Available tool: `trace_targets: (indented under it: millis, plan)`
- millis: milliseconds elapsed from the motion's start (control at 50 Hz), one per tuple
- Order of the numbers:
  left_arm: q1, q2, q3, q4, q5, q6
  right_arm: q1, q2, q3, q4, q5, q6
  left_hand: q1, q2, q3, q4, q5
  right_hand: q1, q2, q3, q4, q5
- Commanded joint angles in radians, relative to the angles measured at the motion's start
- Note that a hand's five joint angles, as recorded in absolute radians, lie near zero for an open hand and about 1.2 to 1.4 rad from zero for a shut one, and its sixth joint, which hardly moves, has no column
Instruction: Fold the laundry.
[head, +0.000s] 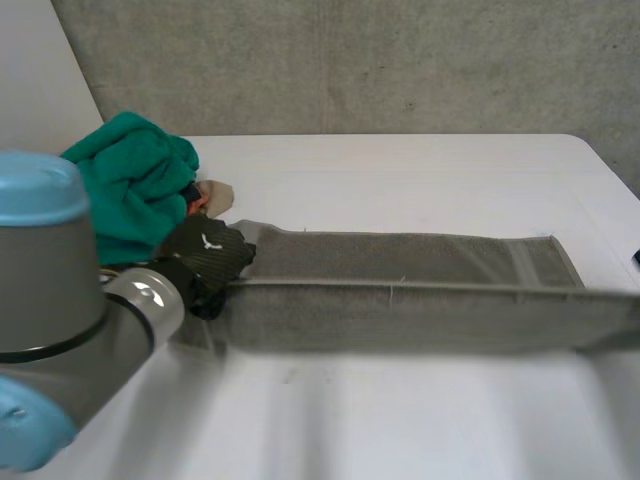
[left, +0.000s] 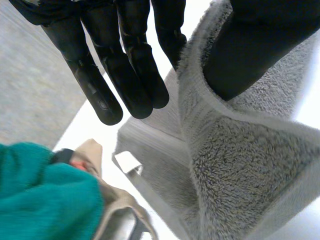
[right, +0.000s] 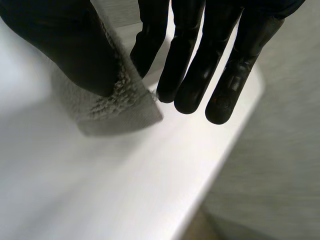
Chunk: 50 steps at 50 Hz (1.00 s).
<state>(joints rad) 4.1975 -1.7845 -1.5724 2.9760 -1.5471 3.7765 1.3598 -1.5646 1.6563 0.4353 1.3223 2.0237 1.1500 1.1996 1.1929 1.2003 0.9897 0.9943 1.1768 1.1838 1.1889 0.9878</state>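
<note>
Grey towel, stretched along table. Left hand pinches one end; right hand pinches the opposite corner.

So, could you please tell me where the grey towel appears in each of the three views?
Head view: the grey towel stretches from the left hand to the view's right edge.
Left wrist view: the grey towel runs between the left hand's fingers and thumb.
Right wrist view: its corner sits between the right hand's thumb and fingers.
Shared landmark: the white table beneath it.
</note>
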Motion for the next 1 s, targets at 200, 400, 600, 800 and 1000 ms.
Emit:
trace_targets:
  millis: [200, 400, 600, 800, 1000]
  plan:
    - [0.007, 0.144, 0.006, -0.114, 0.091, -0.001, 0.013, -0.129, -0.061, 0.089, -0.017, -0.054, 0.246, 0.197, 0.203, 0.196, 0.232, 0.402, 0.219, 0.213, 0.207, 0.234]
    - [0.061, -0.214, 0.187, -0.074, 0.085, 0.012, 0.148, 0.222, -0.131, 0.028, 0.024, -0.039, 0.246, 0.197, 0.203, 0.196, 0.232, 0.402, 0.219, 0.213, 0.207, 0.234]
    - [0.082, -0.503, 0.63, 0.127, 0.09, 0.173, 0.295, 0.477, -0.478, -0.26, 0.179, 0.075, 0.246, 0.197, 0.203, 0.196, 0.232, 0.402, 0.219, 0.213, 0.207, 0.234]
    - [0.085, -0.527, 0.874, 0.676, 0.094, 0.209, 0.334, 0.526, -0.733, -0.786, 0.218, 0.248, 0.246, 0.197, 0.203, 0.196, 0.232, 0.402, 0.219, 0.213, 0.207, 0.234]
    - [0.11, -0.365, 0.751, 0.727, 0.096, -0.017, 0.363, 0.476, -0.736, -0.965, 0.255, 0.273, 0.246, 0.197, 0.203, 0.196, 0.232, 0.402, 0.219, 0.213, 0.207, 0.234]
